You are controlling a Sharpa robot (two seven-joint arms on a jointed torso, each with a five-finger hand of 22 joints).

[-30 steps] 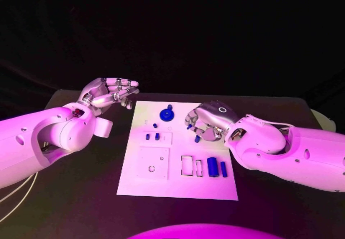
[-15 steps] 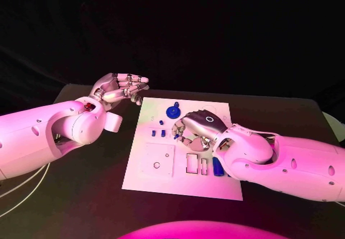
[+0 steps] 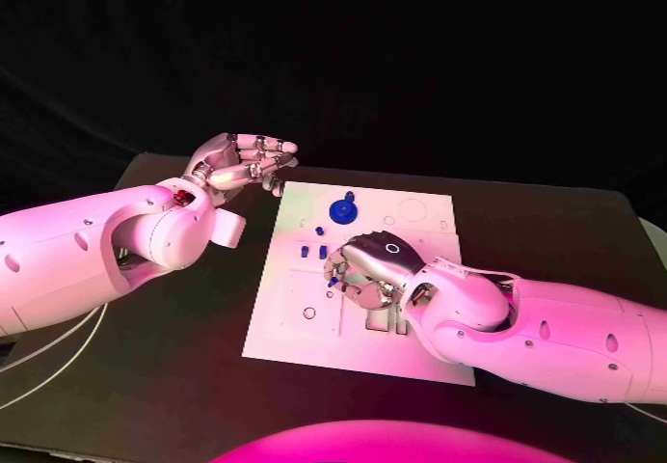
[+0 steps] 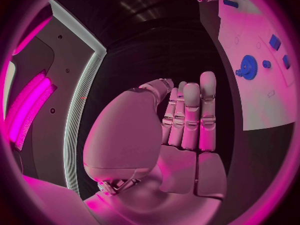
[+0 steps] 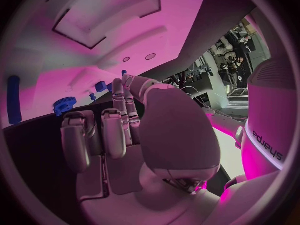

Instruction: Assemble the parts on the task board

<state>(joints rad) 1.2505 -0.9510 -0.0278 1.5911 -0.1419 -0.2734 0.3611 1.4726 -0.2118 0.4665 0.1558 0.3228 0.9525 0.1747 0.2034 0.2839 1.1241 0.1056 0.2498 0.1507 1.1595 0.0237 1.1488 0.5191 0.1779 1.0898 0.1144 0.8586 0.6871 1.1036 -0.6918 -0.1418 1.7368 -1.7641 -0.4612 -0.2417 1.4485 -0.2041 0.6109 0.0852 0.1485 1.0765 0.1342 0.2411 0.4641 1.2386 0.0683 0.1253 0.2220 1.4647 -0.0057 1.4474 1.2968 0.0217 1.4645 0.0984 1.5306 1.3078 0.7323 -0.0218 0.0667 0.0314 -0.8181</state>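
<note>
Over the task board (image 3: 417, 207), right hand (image 3: 373, 273) pinches a part (image 3: 333, 282); left hand (image 3: 244, 164) curled, holding nothing.

Flat white rectangular task board (image 3: 417, 217), marked with outlines and circles. Blue toothed gear-shaped part (image 3: 342, 210) on it; small blue peg parts (image 3: 314, 252) likewise blue. Matte black tabletop (image 3: 167, 367). Silver metallic left hand (image 3: 244, 162) and right hand (image 3: 373, 270); smooth white arm casings (image 3: 97, 251).

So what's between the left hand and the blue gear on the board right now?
In the head view, nothing: between the left hand and the blue gear lie only bare black table and bare white task board.
</note>
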